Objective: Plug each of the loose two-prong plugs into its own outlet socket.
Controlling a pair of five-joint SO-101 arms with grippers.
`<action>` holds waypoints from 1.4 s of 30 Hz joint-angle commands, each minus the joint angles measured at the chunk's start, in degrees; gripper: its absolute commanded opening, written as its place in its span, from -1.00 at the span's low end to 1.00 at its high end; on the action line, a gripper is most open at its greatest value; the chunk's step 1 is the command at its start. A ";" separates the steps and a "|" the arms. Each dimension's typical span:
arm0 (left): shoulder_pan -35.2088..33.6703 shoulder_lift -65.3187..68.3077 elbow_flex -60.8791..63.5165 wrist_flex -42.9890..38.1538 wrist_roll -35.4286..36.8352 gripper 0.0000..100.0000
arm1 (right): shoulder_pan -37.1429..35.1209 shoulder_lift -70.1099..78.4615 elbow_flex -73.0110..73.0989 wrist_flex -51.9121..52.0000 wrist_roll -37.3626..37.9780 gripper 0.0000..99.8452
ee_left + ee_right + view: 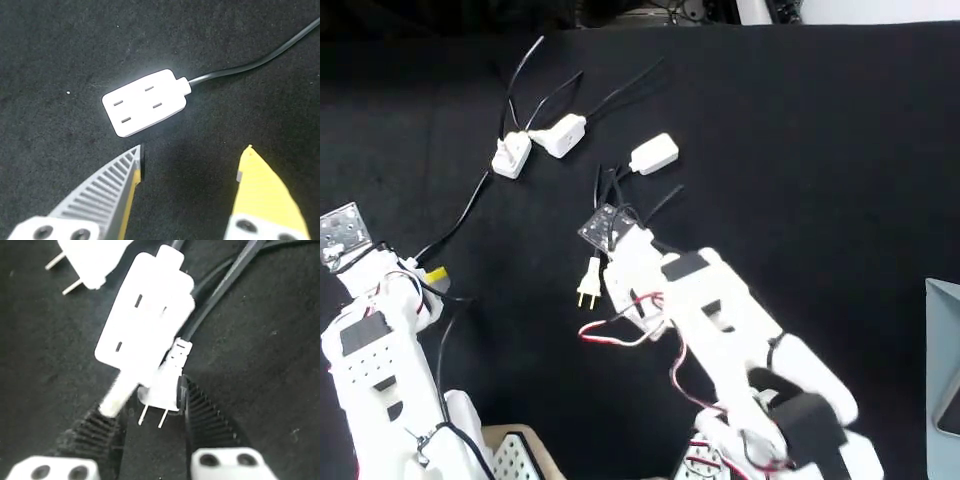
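A white outlet socket [145, 102] with two slot pairs and a black cable lies face up just past my left gripper [194, 148], which is open and empty at the table's left [425, 272]. My right gripper [147, 397] sits mid-table [610, 232], part open around a white two-prong plug [160, 390] whose prongs point back toward the wrist. A second outlet socket [145, 315] lies tilted over that plug. Another plug [85, 260] rests beyond it. A loose plug [588, 283] with brass prongs lies beside the right arm.
Three more white blocks on black cables [512, 155] [560, 135] [655, 153] lie at the back of the black cloth. A teal box [945, 360] stands at the right edge. A perforated tray [515, 455] sits at the front between the arm bases.
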 commanded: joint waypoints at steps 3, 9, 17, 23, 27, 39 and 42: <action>-0.04 -0.88 -0.13 -1.14 -0.09 -0.39 | -0.70 6.11 -2.51 0.44 -0.44 -0.77; -0.04 -0.88 -0.13 -1.14 -0.09 -0.39 | -0.70 6.11 -2.68 1.76 -0.18 -0.77; -0.04 -0.88 -0.13 -1.14 -0.09 -0.39 | -0.62 6.11 -2.86 2.20 0.09 -0.84; -0.04 -0.88 -0.13 -1.14 -0.09 -0.39 | -0.79 5.85 -9.27 10.99 0.35 -0.72; -0.04 -0.88 -0.13 -1.14 -0.09 -0.39 | -0.53 0.31 -11.82 17.76 0.44 -0.53; -0.04 -0.88 -0.13 -1.14 -0.09 -0.39 | -4.92 -22.11 4.00 14.51 0.79 -0.62; -0.04 -0.88 -0.13 -1.14 -0.09 -0.39 | -5.10 -19.91 5.23 12.48 0.88 -0.62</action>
